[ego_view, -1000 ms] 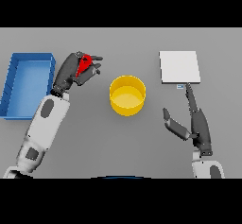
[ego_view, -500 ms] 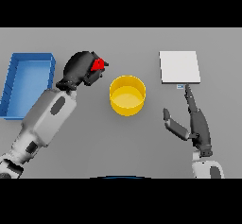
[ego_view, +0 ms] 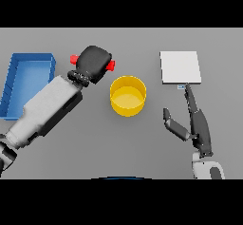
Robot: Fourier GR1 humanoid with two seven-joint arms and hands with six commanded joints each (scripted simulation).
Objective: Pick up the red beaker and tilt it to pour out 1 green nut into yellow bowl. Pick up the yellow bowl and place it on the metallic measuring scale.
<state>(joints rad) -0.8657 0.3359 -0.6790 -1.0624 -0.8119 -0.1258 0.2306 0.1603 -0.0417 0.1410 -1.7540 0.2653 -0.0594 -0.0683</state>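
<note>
Red beaker (ego_view: 112, 66), likely light, rigid and slick, was wrapped sideways in the left hand (ego_view: 94, 63) beside the mid-counter yellow bowl (ego_view: 127, 95); right hand (ego_view: 197, 124) lay open near the scale (ego_view: 180, 67).

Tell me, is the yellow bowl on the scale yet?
No, the yellow bowl sits on the grey table, left of and apart from the metallic measuring scale.

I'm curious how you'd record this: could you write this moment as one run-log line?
left hand: shut on red beaker, left of yellow bowl | right hand: open, idle near scale | bowl: on table
</note>
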